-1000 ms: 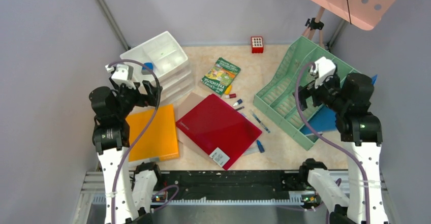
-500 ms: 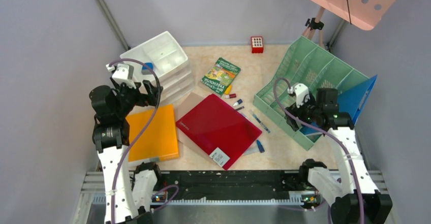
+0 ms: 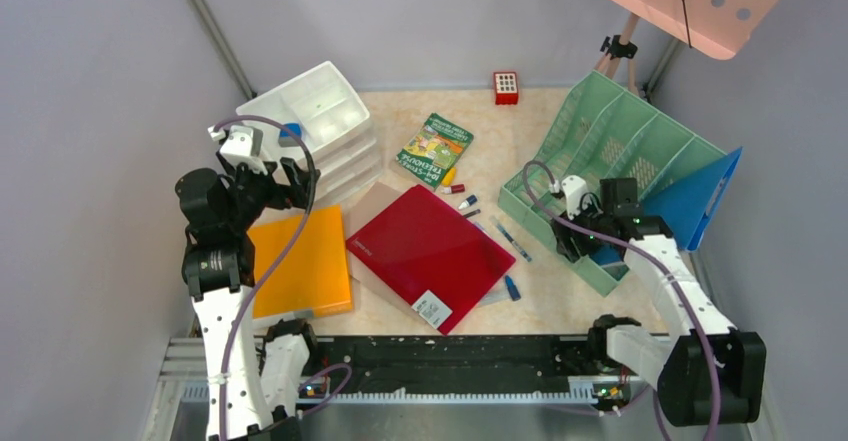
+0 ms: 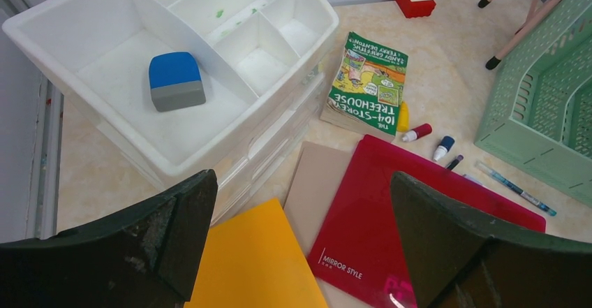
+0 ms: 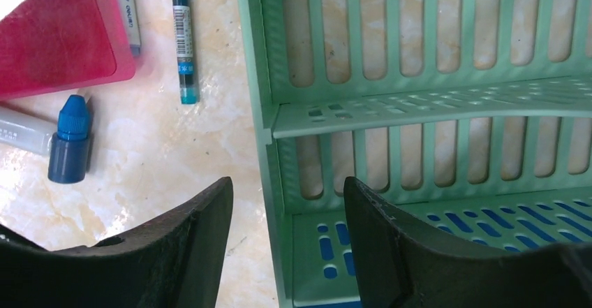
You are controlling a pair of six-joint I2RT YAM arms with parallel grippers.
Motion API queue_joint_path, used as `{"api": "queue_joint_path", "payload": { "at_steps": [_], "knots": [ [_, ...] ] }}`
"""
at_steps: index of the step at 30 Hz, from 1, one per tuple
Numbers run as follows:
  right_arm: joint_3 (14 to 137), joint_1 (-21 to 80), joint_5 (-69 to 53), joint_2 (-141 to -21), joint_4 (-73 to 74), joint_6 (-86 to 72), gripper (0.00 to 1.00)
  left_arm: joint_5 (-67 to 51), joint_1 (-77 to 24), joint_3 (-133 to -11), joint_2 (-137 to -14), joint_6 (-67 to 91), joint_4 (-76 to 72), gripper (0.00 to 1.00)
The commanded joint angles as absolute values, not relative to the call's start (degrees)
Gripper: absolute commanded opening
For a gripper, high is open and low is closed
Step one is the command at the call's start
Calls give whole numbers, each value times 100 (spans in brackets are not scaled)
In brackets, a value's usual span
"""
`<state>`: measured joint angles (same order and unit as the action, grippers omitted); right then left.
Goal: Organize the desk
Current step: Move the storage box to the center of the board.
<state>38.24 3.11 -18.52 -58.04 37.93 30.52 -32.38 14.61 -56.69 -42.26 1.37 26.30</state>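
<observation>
The desk (image 3: 520,131) is beige and mottled. On it lie a red folder (image 3: 430,251), an orange folder (image 3: 300,261), a green picture book (image 3: 433,148) and a few pens and small bottles. My left gripper (image 3: 290,181) is open and empty above the orange folder's far edge; in the left wrist view (image 4: 301,179) its jaws stand wide apart. My right gripper (image 3: 575,241) is open and empty, low at the near corner of the green rack (image 3: 600,161); in the right wrist view (image 5: 287,182) its jaws straddle the rack's front wall (image 5: 269,147).
A white drawer unit (image 3: 315,121) stands far left with a blue-grey eraser (image 4: 176,80) in its top tray. A blue folder (image 3: 700,196) stands at the rack's right end. A pen (image 5: 183,35) and a blue-capped bottle (image 5: 68,140) lie left of the rack. A red block (image 3: 506,87) sits at the back.
My right arm has swung down and left from above the rack to its near corner. The blue folder now shows upright at the rack's right end. The left arm has not moved.
</observation>
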Motion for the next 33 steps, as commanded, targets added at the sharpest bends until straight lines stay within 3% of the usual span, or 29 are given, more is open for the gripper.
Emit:
{"api": "queue_joint_path", "payload": {
  "at_steps": [1,14,25,33],
  "knots": [
    [4002,364,-1804,-6081,3421,2832,57,-3323,1503,-5626,-4145,90,2312,99],
    [4508,405,-2281,-6756,3355,2241,28,-3320,1501,-5522,-4097,90,2256,99],
    [4838,1003,-2193,-7338,3154,2322,3,-3309,1512,-5484,-4100,70,2228,99],
    [5181,1166,-2054,-7666,3067,2463,0,-3481,1496,-5463,-4190,53,2198,99]
  ]
}}
